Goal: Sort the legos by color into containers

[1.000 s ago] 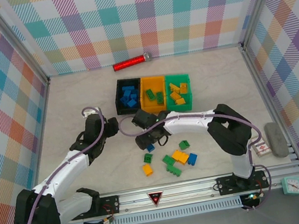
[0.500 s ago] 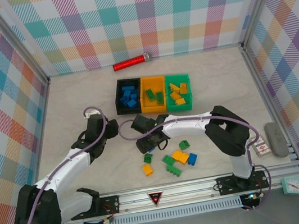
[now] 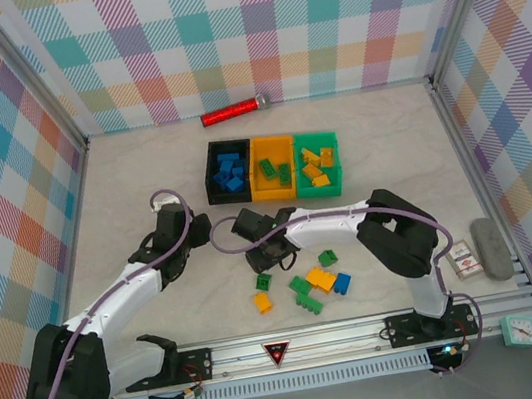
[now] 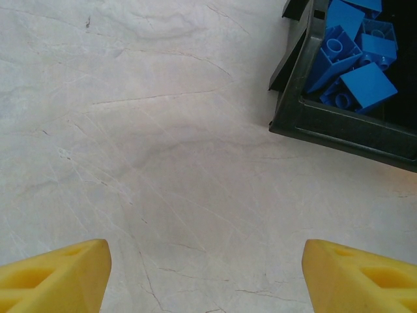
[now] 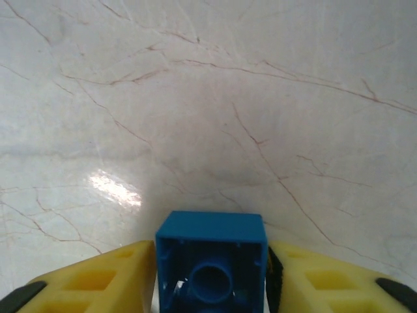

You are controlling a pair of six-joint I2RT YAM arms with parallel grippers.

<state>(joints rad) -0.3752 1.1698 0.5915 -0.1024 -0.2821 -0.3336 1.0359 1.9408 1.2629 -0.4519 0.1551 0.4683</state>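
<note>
My right gripper [image 5: 210, 287] is shut on a blue lego [image 5: 210, 257], hollow underside towards the camera, with a yellow finger against each side, just above the bare tabletop. From above, that gripper [image 3: 269, 258] hangs left of the loose legos: green [image 3: 263, 281], orange [image 3: 321, 278] and blue [image 3: 341, 283]. The containers stand in a row behind: a black one [image 3: 209, 174] holding blue bricks, an orange one [image 3: 275, 186] holding green bricks, a green one [image 3: 322, 192] holding orange bricks. My left gripper [image 4: 207, 277] is open over bare table, short of the black bin [image 4: 339, 127]; from above it [image 3: 174, 224] sits left of the bins.
A red cylinder with a silver tip [image 3: 232, 112] lies by the back wall. A grey oblong [image 3: 490, 247] and a small card [image 3: 465, 260] lie at the right edge. Checked walls close in three sides, and a metal rail [image 3: 299, 341] runs along the front.
The right gripper's fingers have closed on the blue lego and its wrist has shifted slightly towards the front. The left arm has barely moved.
</note>
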